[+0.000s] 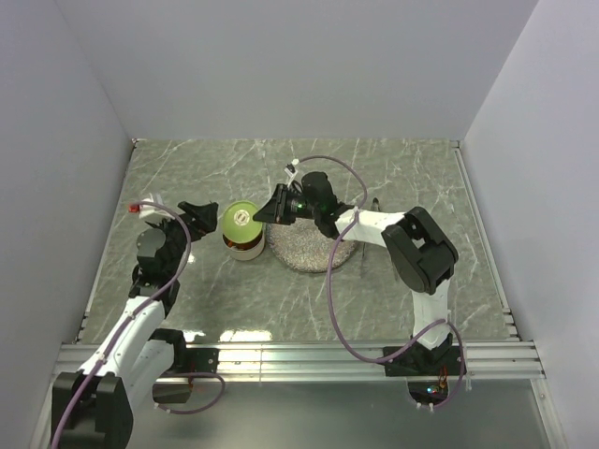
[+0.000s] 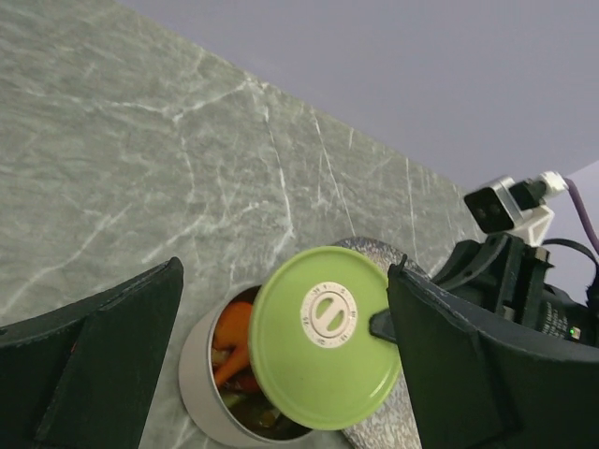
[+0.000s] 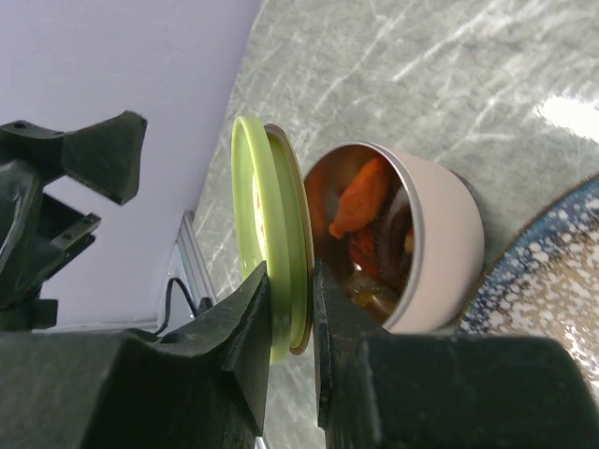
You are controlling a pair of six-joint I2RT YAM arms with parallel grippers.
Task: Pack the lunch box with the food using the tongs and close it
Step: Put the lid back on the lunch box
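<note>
My right pincer (image 3: 291, 285) is clamping its two black fingers (image 3: 248, 318) on the rim of the flat round olive-green lid (image 3: 267, 234), one finger on each face. I am holding the lid tilted over the mouth of the small round matt cream-white tin (image 3: 440, 234), not seated on it, so part of the opening is showing. Inside the tin, orange chunks and dark brown strips of food (image 3: 360, 201) are lying piled together. The tin is standing on the grey-green marbled table (image 1: 393, 168), just beside the left edge of the wide speckled grey plate (image 1: 304, 251). My left pincer (image 1: 201, 217) is hovering at the tin's other side with its fingers spread wide apart, gripping nothing.
</note>
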